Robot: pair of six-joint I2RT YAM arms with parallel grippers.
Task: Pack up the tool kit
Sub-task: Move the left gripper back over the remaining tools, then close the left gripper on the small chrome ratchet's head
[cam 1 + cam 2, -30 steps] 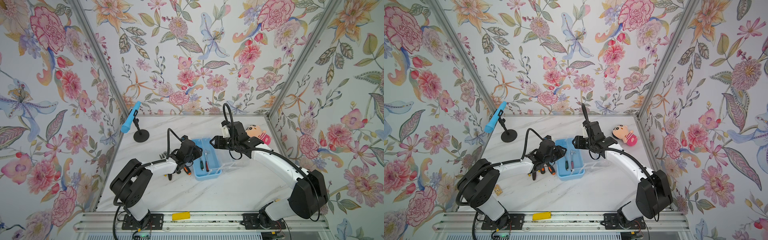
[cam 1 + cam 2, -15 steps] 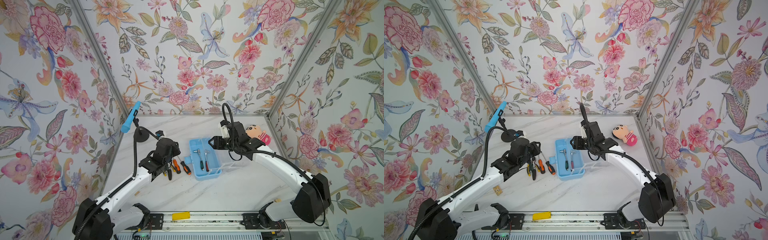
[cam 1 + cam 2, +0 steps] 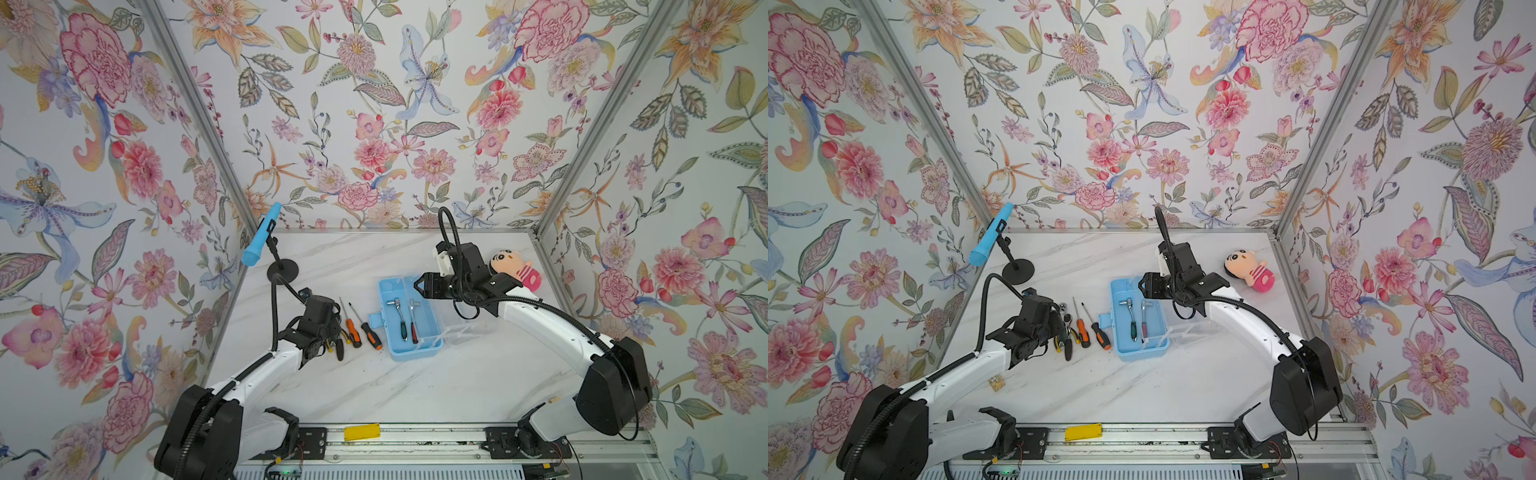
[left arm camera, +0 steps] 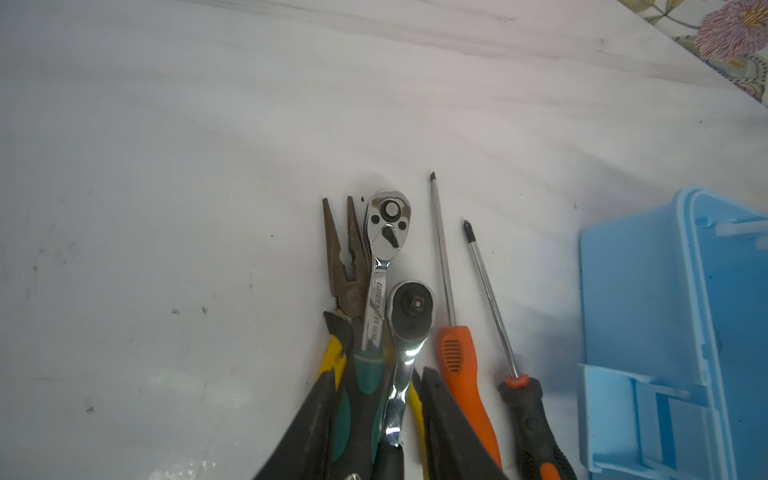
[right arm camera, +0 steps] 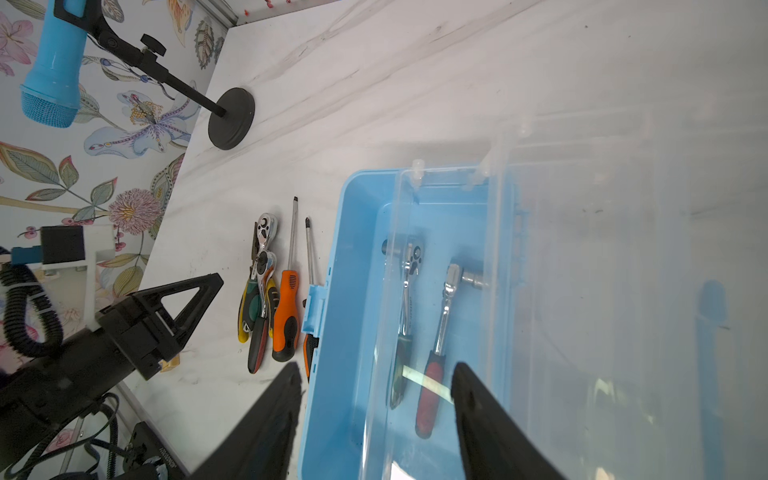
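Left fingers (image 4: 307,432), right fingers (image 5: 490,424) apart.

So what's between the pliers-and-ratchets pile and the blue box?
The orange-handled screwdriver and the black-handled screwdriver lie there side by side, clearest in the left wrist view.

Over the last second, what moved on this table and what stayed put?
The left gripper swung leftward, away from the blue box, and now hovers open over the pliers and loose ratchets beside the screwdrivers. No tool was visibly picked up or released. Unchanged: the right gripper open over the box, the boxed ratchets, the microphone and the doll.
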